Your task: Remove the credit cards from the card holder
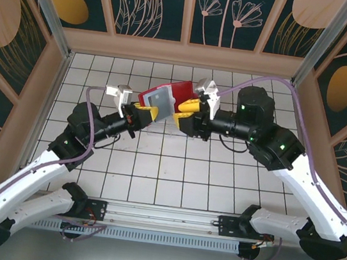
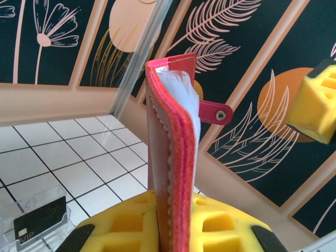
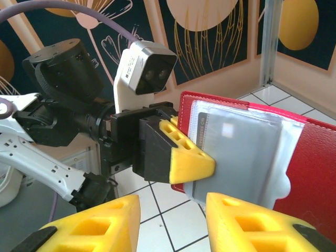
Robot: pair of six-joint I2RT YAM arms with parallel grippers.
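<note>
From above, the left arm [image 1: 39, 163] reaches from the lower left of the frame up toward the centre with its forearm nearly level. Its pincer [image 1: 149, 110] is pressed together on the lower left edge of the red wallet [image 1: 180, 92], which is held open above the tiled tabletop [image 1: 174, 169] at upper centre. The right arm [image 1: 308, 181] rises from the lower right, folds at its elbow near the upper right and points leftward. Its pincer [image 1: 188, 106] is just beside the wallet's right half; I cannot tell whether they touch. In the left wrist view the wallet stands upright and edge-on at centre, clamped between the two yellow pads [image 2: 126, 223] at the bottom. Its snap tab [image 2: 215, 111] juts right. A yellow finger [image 2: 317, 105] of the other arm sits at the right edge, and a dark card [image 2: 39, 219] leans in a clear tray [image 2: 52, 191] at lower left. In the right wrist view this arm's own fingers [image 3: 89, 228] are spread at the bottom with nothing between them. The open wallet fills the right side, and a greyish card [image 3: 231, 139] is tucked in its clear pocket [image 3: 273, 178].
</note>
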